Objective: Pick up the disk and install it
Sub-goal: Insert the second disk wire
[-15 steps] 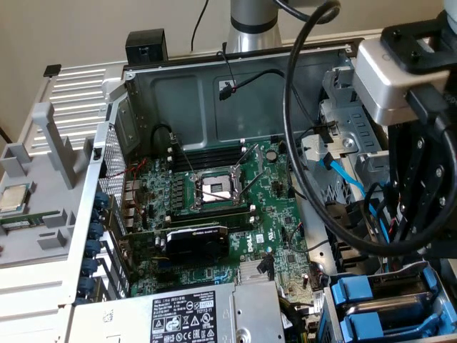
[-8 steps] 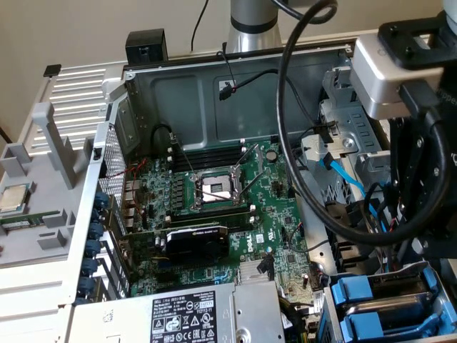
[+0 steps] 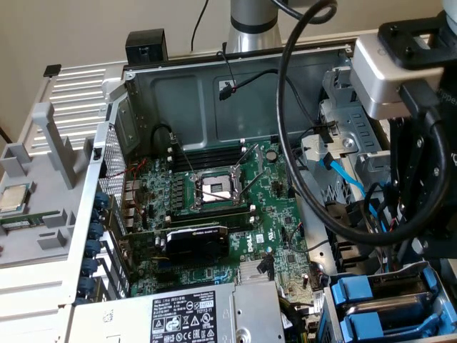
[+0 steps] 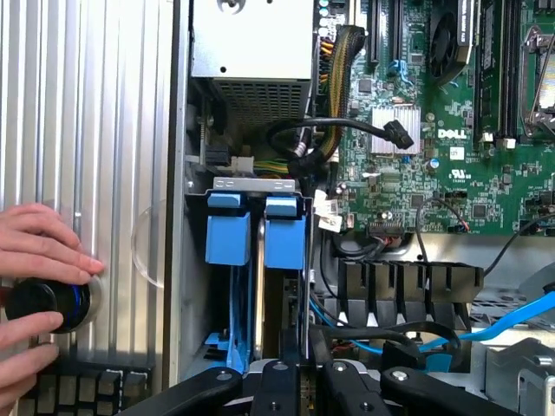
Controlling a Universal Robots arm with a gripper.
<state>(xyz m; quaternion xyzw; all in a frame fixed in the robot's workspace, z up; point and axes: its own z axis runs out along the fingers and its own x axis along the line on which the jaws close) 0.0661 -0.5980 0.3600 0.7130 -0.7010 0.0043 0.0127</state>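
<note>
The disk stands on edge in the drive cage, showing its blue carrier front. Its thin metal edge runs back to the left of my fingers. My gripper sits to the right of that edge, jaws drawn close together. A second blue-fronted carrier stands in the neighbouring slot, just beside it. In the exterior view both blue carriers lie at the lower right, under my arm's wrist housing and its black cable loop.
A person's hand rests on a black round knob beside the ribbed panel. The grey power-supply box and the motherboard fill the case. Black cable bundles and blue cables crowd around the cage.
</note>
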